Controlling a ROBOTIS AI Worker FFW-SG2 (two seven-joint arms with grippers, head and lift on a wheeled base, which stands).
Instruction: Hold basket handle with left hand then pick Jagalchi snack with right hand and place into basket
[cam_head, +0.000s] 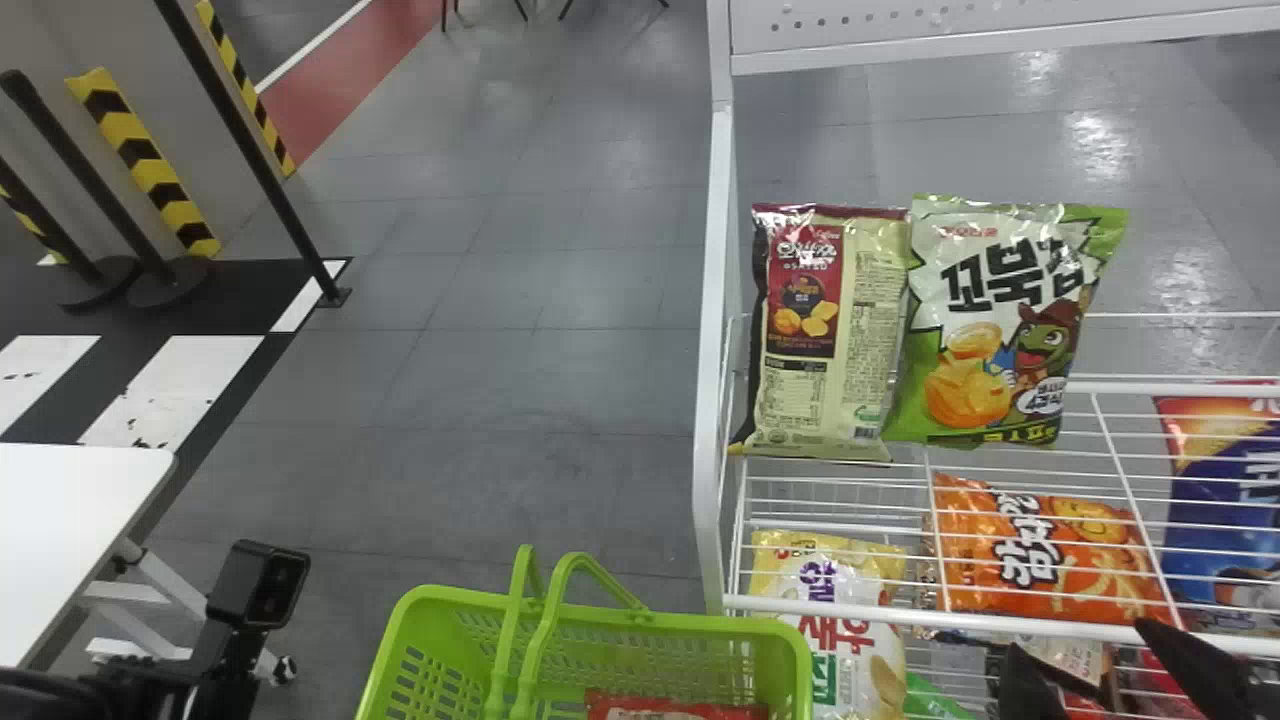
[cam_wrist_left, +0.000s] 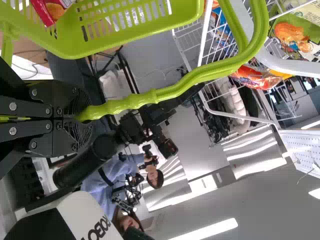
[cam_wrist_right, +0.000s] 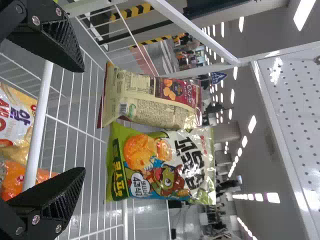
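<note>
Jagalchi snack: cannot tell which bag it is. Two bags are standing on the upper shelf of the white rack (cam_head: 712, 400). At the rack's left end, a beige and maroon bag (cam_head: 830, 340) is showing small print, a table panel, a barcode and a snack picture. Just right of it, a green and white bag (cam_head: 1000, 330) is showing big black lettering, yellow snack pieces and a cartoon turtle in a hat.

Right gripper (cam_head: 1084, 640) is pointing at the rack near the upper shelf's front rail, fingers spread apart, nothing between them.

Lower in the rack, seen through the wires, a yellow and white bag (cam_head: 850, 570) is showing purple and red lettering. Right of it, an orange bag (cam_head: 1040, 550) is showing white lettering, and farther right a blue bag (cam_head: 1215, 500) is also showing white lettering.

Green basket (cam_head: 435, 600) is sitting at the rack's left front, with a red bag (cam_head: 670, 709) lying inside. Left gripper (cam_wrist_left: 80, 117) is pinching the green basket handle (cam_wrist_left: 180, 86), fingers closing on the grip. Left wrist (cam_head: 205, 670) is sitting left of the basket, well apart from the rack.

Outward, a perforated panel (cam_head: 960, 20) is rising at the rack's back. Well left of the rack, a white table (cam_head: 80, 530) is standing, with black posts (cam_head: 80, 180) and a yellow-black striped guard (cam_head: 145, 160) beyond it.
</note>
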